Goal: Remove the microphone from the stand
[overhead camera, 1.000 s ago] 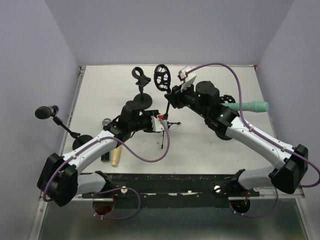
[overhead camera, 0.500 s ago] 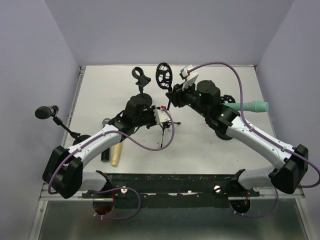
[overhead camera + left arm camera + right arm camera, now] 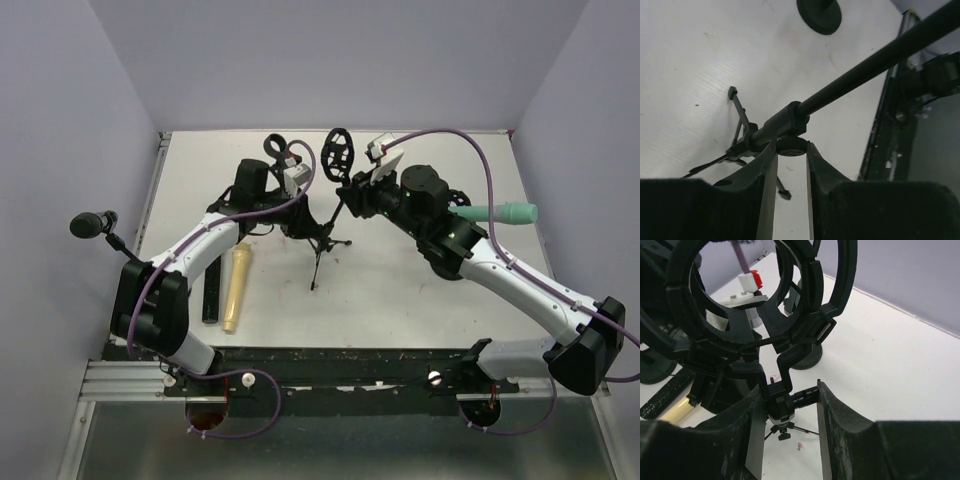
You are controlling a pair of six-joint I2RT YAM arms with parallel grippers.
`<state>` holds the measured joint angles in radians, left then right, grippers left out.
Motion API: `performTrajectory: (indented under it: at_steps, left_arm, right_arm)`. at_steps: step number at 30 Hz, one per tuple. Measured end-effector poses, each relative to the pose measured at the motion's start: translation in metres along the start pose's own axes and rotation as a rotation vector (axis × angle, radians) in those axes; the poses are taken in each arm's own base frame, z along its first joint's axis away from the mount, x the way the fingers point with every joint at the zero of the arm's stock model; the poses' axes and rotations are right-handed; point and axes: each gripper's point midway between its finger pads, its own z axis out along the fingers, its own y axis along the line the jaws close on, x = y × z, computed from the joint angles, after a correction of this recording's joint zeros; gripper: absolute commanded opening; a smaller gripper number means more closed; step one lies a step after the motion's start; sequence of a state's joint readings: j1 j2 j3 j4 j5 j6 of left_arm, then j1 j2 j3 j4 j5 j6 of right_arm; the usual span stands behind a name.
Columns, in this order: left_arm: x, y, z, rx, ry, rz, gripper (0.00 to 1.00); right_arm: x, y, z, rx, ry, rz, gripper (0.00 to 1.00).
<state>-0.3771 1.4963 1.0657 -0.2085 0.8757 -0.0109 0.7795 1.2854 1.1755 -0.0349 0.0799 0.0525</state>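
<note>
I am judging the step in hand as steadying the centre tripod, not the lift-off itself.

Far left, the black mic [image 3: 90, 225] is sitting clipped on its stand [image 3: 126, 250], clear of both arms. It is lying near level, long axis running left to right, head pointing left.

The beige mic [image 3: 236, 290] is lying flat on the tabletop [image 3: 400, 300], just left of the tripod [image 3: 319, 262]. Its long axis is running near to far, the thicker end seemingly pointing away from the bases, and nothing is holding it.

My left tool [image 3: 791, 150] is clamping the knob at the tripod's lower joint, fingers [image 3: 762, 195] pressing either side. The mount [image 3: 338, 153] above is carrying no mic. My right tool [image 3: 790, 396] is closed on the swivel under the mount.

Far right, the teal mic [image 3: 505, 212] is pointing right, its support hidden.

In my judgement the next move is calling for setting the tripod upright and letting go. Then comes a reach left, one tool bracing the stand while the other draws the black mic out along its axis.
</note>
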Motion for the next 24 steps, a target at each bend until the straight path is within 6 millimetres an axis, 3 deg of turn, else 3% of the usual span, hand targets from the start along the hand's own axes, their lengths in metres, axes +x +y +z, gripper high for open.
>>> performTrajectory:
  at_steps: [2, 5, 8, 11, 15, 19, 24]
  left_arm:
    - [-0.001, -0.002, 0.000, 0.058, -0.012, -0.121, 0.10]
    - [-0.003, -0.008, 0.001, 0.173, -0.015, -0.294, 0.21]
    - [-0.002, -0.009, 0.005, 0.257, 0.020, -0.429, 0.49]
    - [-0.002, -0.007, 0.004, 0.222, 0.035, -0.443, 0.58]
    - [-0.009, -0.007, -0.012, 0.116, 0.009, -0.317, 0.60]
    - [-0.021, -0.008, -0.033, -0.005, -0.042, -0.024, 0.60]
    - [-0.012, -0.017, -0.039, -0.083, -0.050, 0.391, 0.60]
  right_arm:
    - [0.002, 0.001, -0.002, -0.005, 0.006, -0.001, 0.01]
    - [0.004, 0.001, -0.004, -0.008, 0.017, -0.002, 0.01]
    - [0.011, 0.000, -0.005, -0.007, 0.039, -0.004, 0.01]
    - [0.014, 0.001, -0.005, -0.009, 0.050, -0.003, 0.01]
    - [0.017, 0.003, -0.006, -0.017, 0.058, -0.004, 0.01]
    - [0.017, 0.003, -0.006, -0.017, 0.058, -0.005, 0.01]
    - [0.017, 0.004, -0.004, -0.017, 0.060, -0.006, 0.01]
